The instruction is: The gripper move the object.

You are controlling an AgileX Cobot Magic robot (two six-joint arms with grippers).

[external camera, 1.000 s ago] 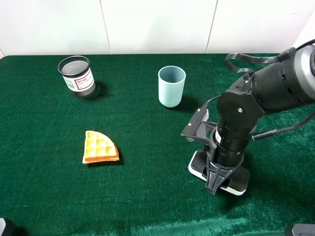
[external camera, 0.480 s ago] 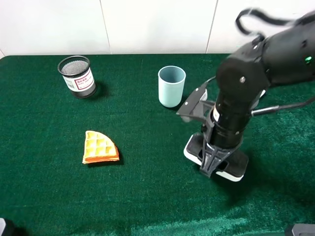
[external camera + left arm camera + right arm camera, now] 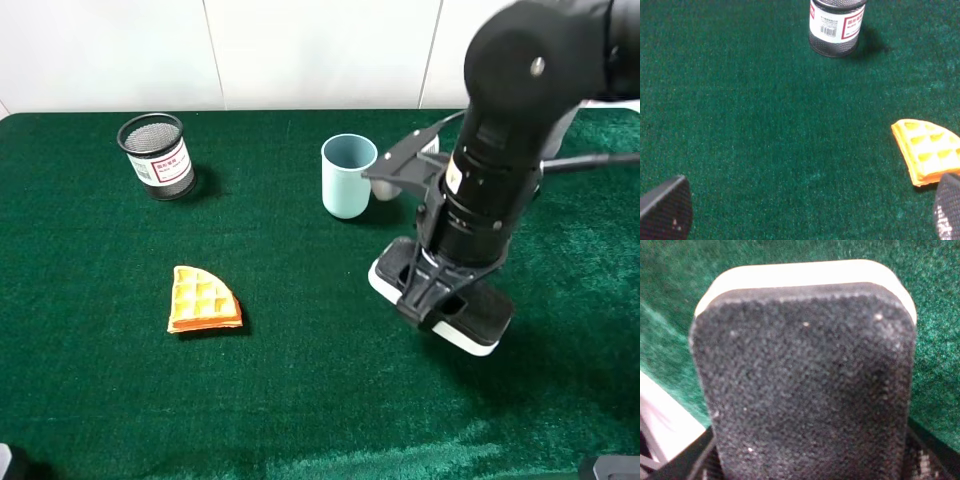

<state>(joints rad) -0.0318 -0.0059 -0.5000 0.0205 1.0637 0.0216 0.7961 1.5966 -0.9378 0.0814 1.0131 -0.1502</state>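
My right gripper (image 3: 432, 300) is shut on the eraser (image 3: 478, 322), a flat block with a black felt top on a white base, and holds it just above the green table, right of centre. In the right wrist view the eraser's felt (image 3: 805, 380) fills the frame, with its white rim at the far end. My left gripper (image 3: 805, 212) is open and empty over bare cloth. Only its two fingertips (image 3: 666, 209) show, and it is out of the high view.
A pale-blue cup (image 3: 348, 176) stands close behind the right arm to its left. A black mesh pen holder (image 3: 156, 157) stands at the back left and shows in the left wrist view (image 3: 836, 25). A waffle wedge (image 3: 204, 298) lies left of centre (image 3: 927, 157).
The right arm has risen and shifted slightly back with the eraser in its grip. The eraser has come up off the cloth. The cup, holder and waffle have not moved.
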